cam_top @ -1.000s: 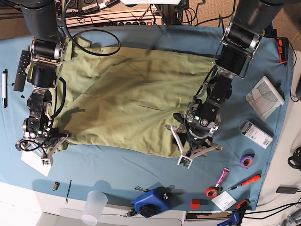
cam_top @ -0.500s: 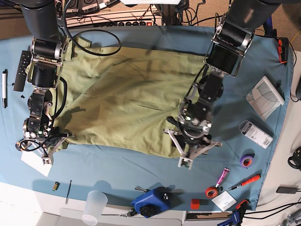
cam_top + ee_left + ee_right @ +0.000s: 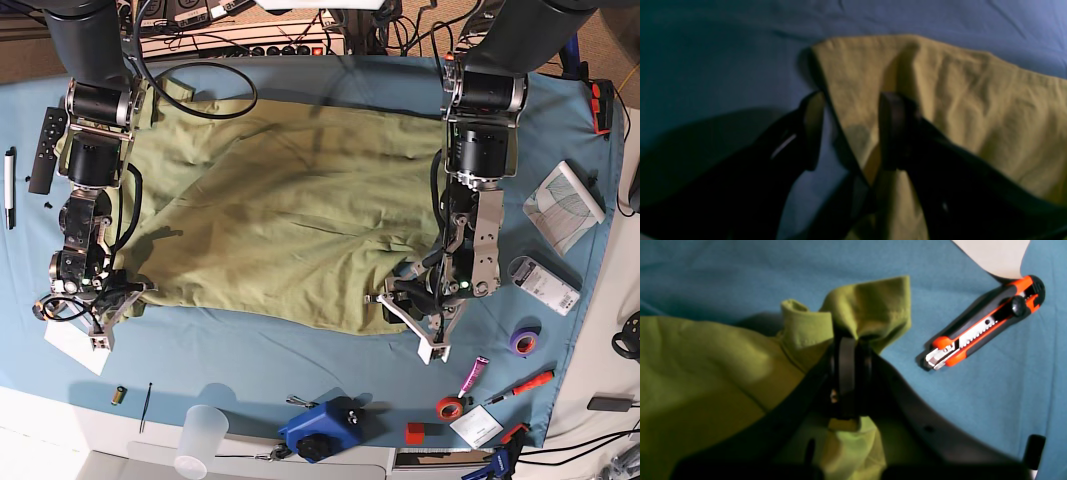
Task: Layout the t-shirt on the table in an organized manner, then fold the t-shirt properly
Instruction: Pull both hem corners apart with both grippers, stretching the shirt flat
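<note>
The olive-green t-shirt [image 3: 270, 210] lies spread across the middle of the table [image 3: 250, 350], which is covered by a teal-blue cloth, and both of the 2 arms are at its near edge. The right gripper [image 3: 848, 373], at the left of the base view, has its jaws pressed together on a bunched corner of the t-shirt [image 3: 723, 373]; in the right wrist view a fold of green fabric pokes up above the pinch and the rest of the cloth runs away to that view's left. Just beside that corner on the blue cloth lies an orange and black utility knife [image 3: 983, 326], apart from the fabric, with the edge of a white sheet of paper [image 3: 993, 255] beyond its far end. The left gripper [image 3: 850, 133], at the right of the base view, has its jaws standing apart and straddles the other near corner of the t-shirt [image 3: 940, 100]: in the left wrist view the fabric's edge runs between the 2 fingers [image 3: 893, 133], 1 finger over the cloth and the other over bare table, and the corner's tip reaches past the fingertips. Whether the fingers touch the fabric cannot be told from that blurred, dim view. In the base view the left gripper [image 3: 415, 320] sits at the shirt's lower right corner.
</note>
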Motion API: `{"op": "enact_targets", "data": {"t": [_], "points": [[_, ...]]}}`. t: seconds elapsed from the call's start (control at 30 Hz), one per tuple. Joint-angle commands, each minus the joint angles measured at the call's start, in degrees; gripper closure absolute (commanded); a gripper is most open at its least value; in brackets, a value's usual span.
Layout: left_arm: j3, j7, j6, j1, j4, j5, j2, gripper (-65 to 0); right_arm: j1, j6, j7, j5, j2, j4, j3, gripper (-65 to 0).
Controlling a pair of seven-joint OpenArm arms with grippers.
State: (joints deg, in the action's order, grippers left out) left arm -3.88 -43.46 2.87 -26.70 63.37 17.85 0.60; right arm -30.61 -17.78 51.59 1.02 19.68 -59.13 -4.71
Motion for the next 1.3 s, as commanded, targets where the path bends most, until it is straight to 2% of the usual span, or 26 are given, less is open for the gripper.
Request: {"op": "enact_targets", "data": {"t": [0.0, 0.13, 0.3, 0.33, 0.4, 0.5, 0.53, 0.63, 0.73, 0.8, 0.9, 1.07, 1.27], "points": [[0.0, 0.9, 0.5, -1.9, 0.4, 0.4, -0.3, -27.9, -1.8, 0.2, -1.4, -0.2, 0.8, -1.0, -0.1, 0.0], [0.0, 0.9, 1.7, -1.9, -3.1, 0.7, -0.6, -27.9, -1.8, 0.2, -1.5, -0.1, 0.8, -1.0, -0.1, 0.0], [0.0, 1.1, 1.7, -1.9, -5.7, 1.3, -0.6, -27.8, -1.8, 0.2, -1.6, -0.1, 0.8, -1.0, -0.1, 0.0], [0.0, 1.1, 1.7, -1.9, -5.7, 1.8, -0.6, -26.2, -1.8, 0.2, -1.8, -0.1, 0.8, -1.0, -0.1, 0.0], [0.0, 1.0, 3.2, -2.0, -5.7, 3.5, -0.6, -19.3, -1.8, 0.2, -2.3, -0.1, 0.8, -1.0, -0.1, 0.0], [0.0, 1.2, 6.8, -2.1, -5.7, 4.5, -0.6, -1.6, -1.8, 0.2, -2.3, -0.1, 0.8, -1.0, -0.1, 0.0], [0.0, 1.6, 7.3, -2.0, -5.7, 4.4, -0.6, 0.0, -1.8, 0.2, -2.3, -0.1, 0.8, -1.0, -0.1, 0.0], [0.0, 3.7, 7.3, -2.1, -5.7, 2.8, -0.6, 0.0, -1.8, 0.2, -2.7, -0.1, 0.8, -1.0, -0.1, 0.0], [0.0, 4.3, 6.8, -2.7, -5.7, 0.4, -0.2, 0.0, -1.8, 0.2, -5.8, 0.1, 0.8, -1.0, -0.1, 0.0], [0.0, 4.4, 5.5, -3.7, -5.7, -1.3, 0.6, 0.0, -1.8, 0.2, -7.8, 0.1, 0.9, -1.0, -0.1, 0.0], [0.0, 4.4, 5.6, -5.5, -5.7, -1.6, 2.9, 0.0, -1.8, 0.2, -10.2, 0.2, 0.8, -0.9, -0.1, 0.0], [0.0, 4.6, 6.0, -7.7, -5.7, -1.6, 6.1, 0.0, -1.8, 0.2, -17.6, 3.3, 0.8, -0.9, -0.1, 0.0], [0.0, 8.0, 6.0, -7.9, -5.7, -3.5, 7.2, 0.0, -3.7, 0.2, -23.6, 3.3, 0.8, 2.5, -0.1, 0.0]]}}
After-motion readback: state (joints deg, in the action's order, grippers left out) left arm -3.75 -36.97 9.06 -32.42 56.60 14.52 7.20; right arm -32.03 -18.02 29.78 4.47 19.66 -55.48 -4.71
